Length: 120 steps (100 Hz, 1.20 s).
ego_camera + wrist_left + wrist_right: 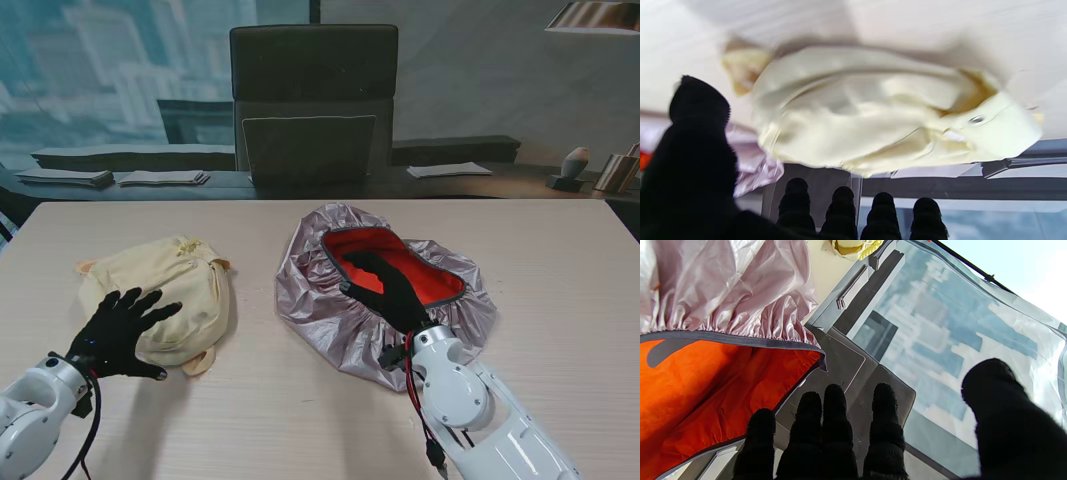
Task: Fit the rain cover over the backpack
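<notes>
- Right hand (385, 285): black-gloved, reached into the mouth of the rain cover (330, 320), over the orange lining (425, 270). In the right wrist view the fingers (836, 420) lie straight and side by side, thumb apart; I cannot tell whether any fabric is caught.
- Left hand (118, 330): fingers spread, hovering over the near-left edge of the backpack (185, 290), gripping nothing.
- Rain cover: silver outside, lying mouth up, right of centre on the table (560, 250); grey elastic hem (740, 340) gathered round the opening.
- Backpack: pale yellow, slumped flat, well left of the cover.
- Step in hand, my reading: taking hold of the cover. I would hook the hem rather than the slick lining, and keep the mouth wide.
- Left hand should pin the backpack while the cover comes across.
</notes>
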Available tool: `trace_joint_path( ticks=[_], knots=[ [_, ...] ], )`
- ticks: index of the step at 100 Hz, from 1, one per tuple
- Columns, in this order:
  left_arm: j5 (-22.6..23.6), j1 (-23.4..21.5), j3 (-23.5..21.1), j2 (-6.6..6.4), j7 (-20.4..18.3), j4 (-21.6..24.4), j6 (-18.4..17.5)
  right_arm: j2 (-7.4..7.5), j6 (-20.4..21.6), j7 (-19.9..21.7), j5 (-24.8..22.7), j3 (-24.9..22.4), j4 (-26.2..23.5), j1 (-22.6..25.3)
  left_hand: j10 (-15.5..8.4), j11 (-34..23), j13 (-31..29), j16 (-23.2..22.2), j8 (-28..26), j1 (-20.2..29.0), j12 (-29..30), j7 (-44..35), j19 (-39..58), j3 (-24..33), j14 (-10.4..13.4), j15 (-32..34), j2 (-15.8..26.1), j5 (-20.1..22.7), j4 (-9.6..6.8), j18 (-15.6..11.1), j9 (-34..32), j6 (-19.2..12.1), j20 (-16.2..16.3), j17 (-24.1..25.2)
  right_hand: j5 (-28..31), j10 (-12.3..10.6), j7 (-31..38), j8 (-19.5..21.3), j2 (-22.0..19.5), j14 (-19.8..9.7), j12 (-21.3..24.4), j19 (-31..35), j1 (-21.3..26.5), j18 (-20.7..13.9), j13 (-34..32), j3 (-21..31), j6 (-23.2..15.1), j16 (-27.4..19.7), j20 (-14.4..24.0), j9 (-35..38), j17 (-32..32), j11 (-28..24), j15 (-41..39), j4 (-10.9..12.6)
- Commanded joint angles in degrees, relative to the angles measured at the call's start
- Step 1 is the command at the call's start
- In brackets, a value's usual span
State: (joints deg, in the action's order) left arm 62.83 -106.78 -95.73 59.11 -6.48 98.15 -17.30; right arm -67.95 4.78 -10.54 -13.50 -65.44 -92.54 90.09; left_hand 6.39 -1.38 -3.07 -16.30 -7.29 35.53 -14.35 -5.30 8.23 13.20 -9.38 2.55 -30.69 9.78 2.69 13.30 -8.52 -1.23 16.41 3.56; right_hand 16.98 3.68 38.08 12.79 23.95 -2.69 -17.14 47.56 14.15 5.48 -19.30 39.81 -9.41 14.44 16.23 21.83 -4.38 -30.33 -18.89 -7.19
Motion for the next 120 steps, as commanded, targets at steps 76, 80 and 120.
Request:
trace_joint_path(
  ticks=[76, 80, 120],
  knots=[
    [12.49, 14.2, 14.17, -2.78, 2.8, -17.77, 2.27, -0.1, 0.91, -0.59, -1.6, -1.05, -0.08, 0.39, -9.68, -22.9, -2.54, -5.67, -19.81, 2.41, -10.23, -39.33, -4.3, 25.81, 5.69, 11.27, 1.17, 8.13, 1.32, -0.25, -7.59, -8.75, 0.23, -4.91, 2.5, 0.45, -0.81, 1.1, 0.5, -0.4, 0.19, -0.81, 0.03, -0.6, 0.38, -0.32, -1.46, 0.45, 1.71, 0.68, -0.74, -0.75, -0.97, 1.33],
    [12.23, 14.9, 15.13, -2.8, 3.59, -18.62, 2.62, -0.09, 0.96, -0.57, -1.65, -1.01, -0.08, 0.39, -10.13, -24.78, -3.29, -5.76, -21.24, 4.1, -9.69, -42.55, -4.15, 25.47, 5.75, 14.37, 2.68, 13.26, 2.2, -0.05, -9.3, -10.35, 0.08, -5.17, 2.57, 0.53, -0.8, 1.14, 0.54, -0.33, 0.18, -0.79, 0.1, -0.58, 0.38, -0.29, -1.47, 0.46, 1.81, 0.79, -0.72, -0.78, -0.98, 1.33],
    [12.05, 12.29, 12.21, -1.59, 11.43, -13.48, 4.71, 0.57, 1.79, 0.27, -5.59, 0.52, 0.4, -0.75, -6.04, -26.85, -11.53, -4.37, -37.24, 26.59, -7.42, -60.07, 16.29, 0.73, 4.05, 22.85, 16.93, 12.99, 3.45, 2.26, -22.66, -13.04, -3.17, 0.48, 7.29, -0.18, -1.26, 1.48, 3.15, 0.1, 0.26, -1.86, 4.13, -0.19, -0.78, 2.55, -6.87, 0.65, 2.06, 3.8, -1.03, -0.61, -1.39, 0.72]
  ],
)
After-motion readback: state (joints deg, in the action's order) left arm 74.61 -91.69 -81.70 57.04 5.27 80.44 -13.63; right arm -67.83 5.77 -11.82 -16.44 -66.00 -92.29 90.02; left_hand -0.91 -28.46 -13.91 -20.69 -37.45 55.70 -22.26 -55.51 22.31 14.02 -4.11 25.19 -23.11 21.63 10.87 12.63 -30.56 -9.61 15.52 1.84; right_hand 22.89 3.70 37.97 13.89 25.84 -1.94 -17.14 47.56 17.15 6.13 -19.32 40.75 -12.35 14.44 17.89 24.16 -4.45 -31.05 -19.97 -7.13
